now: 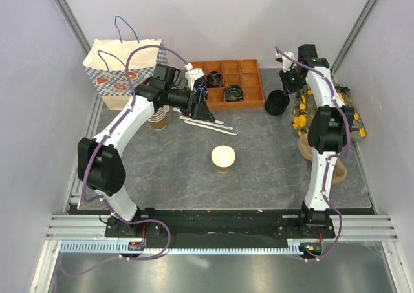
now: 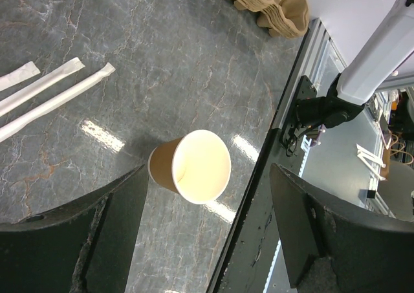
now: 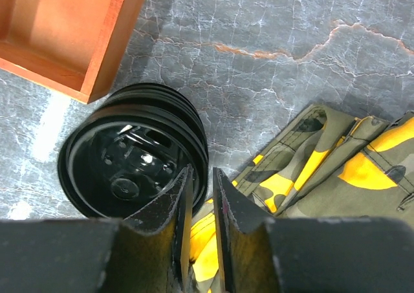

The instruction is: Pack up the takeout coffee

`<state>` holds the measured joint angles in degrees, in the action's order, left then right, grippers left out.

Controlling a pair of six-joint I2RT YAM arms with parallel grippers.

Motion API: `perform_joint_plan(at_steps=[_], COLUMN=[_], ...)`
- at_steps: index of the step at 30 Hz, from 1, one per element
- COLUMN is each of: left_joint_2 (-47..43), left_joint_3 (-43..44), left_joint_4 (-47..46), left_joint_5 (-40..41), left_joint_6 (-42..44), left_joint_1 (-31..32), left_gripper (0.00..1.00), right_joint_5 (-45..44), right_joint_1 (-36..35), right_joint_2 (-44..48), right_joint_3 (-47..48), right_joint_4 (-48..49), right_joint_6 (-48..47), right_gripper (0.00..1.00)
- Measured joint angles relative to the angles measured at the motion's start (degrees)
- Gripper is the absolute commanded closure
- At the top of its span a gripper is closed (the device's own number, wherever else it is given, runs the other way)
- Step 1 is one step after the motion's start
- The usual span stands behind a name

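My right pincer (image 3: pixel 202 180) stands at a narrow slit. Its fingers sit on either side of the rim of the black lids (image 3: pixel 129 157), on the side nearest the cloth (image 3: pixel 336 170). I cannot tell whether the rim is truly pinched. The lids are stacked on the desk (image 3: pixel 291 34) just beside the tray (image 3: pixel 65 28). My left pincer (image 2: pixel 208 173) gapes wide, holding and touching nothing. The cup (image 2: pixel 194 163) stands upright and lidless mid-desk, well apart from the lids.
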<state>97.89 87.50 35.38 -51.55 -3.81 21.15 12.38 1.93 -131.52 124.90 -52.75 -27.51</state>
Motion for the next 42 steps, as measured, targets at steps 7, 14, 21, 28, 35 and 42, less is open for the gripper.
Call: perform_joint_plan(at_steps=[7,14,21,28,35,42], left_joint_2=[0.02,0.02,0.85,4.83,10.32,15.56], left_joint_3=[0.02,0.09,0.7,2.93,7.63,11.3], left_joint_4=[0.0,-0.02,-0.02,-3.67,-10.82,-18.56], left_joint_5=[0.0,0.0,-0.07,0.13,0.22,3.48], left_joint_6=[0.0,0.0,-0.11,-2.99,-8.5,-13.88], left_joint_1=[0.0,0.0,0.09,2.34,4.68,5.75], left_gripper=[0.17,0.18,0.18,0.2,0.19,0.2], right_joint_5=[-0.46,-0.5,-0.46,0.22,0.83,1.31], right_joint_1=[-0.33,-0.52,-0.59,-0.59,-0.59,-0.57], right_joint_2=[-0.5,-0.59,-0.52,0.66,0.87,0.87], right_joint_3=[-0.09,-0.28,-0.92,-2.03,-2.03,-1.77], right_joint_4=[0.02,0.02,0.48,0.59,0.33,-0.26], right_joint_6=[-0.46,-1.01,-1.27,-1.22,-1.01,-0.55], right_gripper=[0.78,1.0,1.0,1.0,1.0,1.0])
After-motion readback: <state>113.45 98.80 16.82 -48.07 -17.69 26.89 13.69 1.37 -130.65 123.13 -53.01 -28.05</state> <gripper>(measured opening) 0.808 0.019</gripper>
